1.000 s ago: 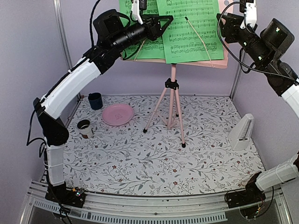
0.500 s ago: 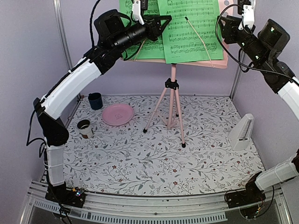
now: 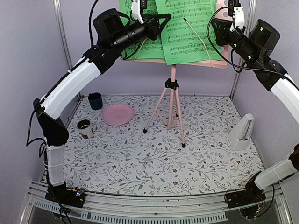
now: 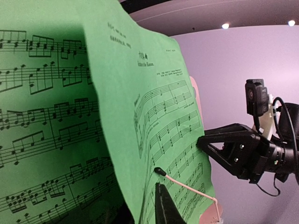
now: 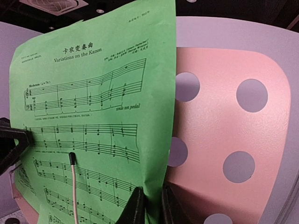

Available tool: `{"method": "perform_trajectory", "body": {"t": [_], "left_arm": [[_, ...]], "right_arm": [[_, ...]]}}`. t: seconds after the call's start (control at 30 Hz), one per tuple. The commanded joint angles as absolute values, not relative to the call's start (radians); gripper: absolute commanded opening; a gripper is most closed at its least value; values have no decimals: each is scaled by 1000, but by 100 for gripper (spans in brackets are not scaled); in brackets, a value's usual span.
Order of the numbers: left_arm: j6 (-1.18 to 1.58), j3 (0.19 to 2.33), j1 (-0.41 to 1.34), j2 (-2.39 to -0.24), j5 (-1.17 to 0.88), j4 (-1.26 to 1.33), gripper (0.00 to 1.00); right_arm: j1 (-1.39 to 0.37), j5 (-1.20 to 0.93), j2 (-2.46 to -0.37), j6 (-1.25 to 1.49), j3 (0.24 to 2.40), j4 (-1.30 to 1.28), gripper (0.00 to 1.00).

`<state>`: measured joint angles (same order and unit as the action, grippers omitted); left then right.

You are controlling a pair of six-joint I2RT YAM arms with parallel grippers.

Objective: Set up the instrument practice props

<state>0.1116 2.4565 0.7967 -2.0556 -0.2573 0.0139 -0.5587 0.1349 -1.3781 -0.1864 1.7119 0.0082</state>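
Right wrist: right gripper pinched on right page at its right edge, page on stand, far and high. Left gripper at right page's left edge, grip unclear. Paper looks light, floppy, tearable: hold the edge, pull gently.

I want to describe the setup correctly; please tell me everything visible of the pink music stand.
The pink music stand stands upright at the back of the flower-patterned table. Three thin legs with dark feet spread from a black hub on a slim pole. Its desk looks like smooth pink sheet with round holes. Two green pages rest on it, a thin wire arm across each. The right gripper pinches the right page's edge beside the desk.
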Motion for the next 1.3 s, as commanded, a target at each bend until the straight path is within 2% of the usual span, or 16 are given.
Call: {"method": "perform_trajectory", "body": {"t": [0.0,0.13,0.3,0.57,1.1,1.23,1.27], "left_arm": [[91,2482,809,-2065,-268,20,12],[84,2482,809,-2065,-267,19,13],[81,2481,810,-2062,-256,13,15],[81,2440,809,-2018,-225,19,40],[55,2397,822,-1932,-195,6,57],[29,2355,822,-1891,-168,3,59],[25,2338,822,-1877,-162,10,59]], "right_arm": [[-552,97,-1379,-163,1741,31,9],[-552,83,-1368,-161,1734,38,0],[-553,128,-1347,-158,1710,58,0],[-553,228,-1301,-164,1634,103,0],[-552,273,-1262,-192,1563,134,0],[-553,289,-1245,-191,1551,135,10],[-552,292,-1241,-191,1549,138,16]]}}
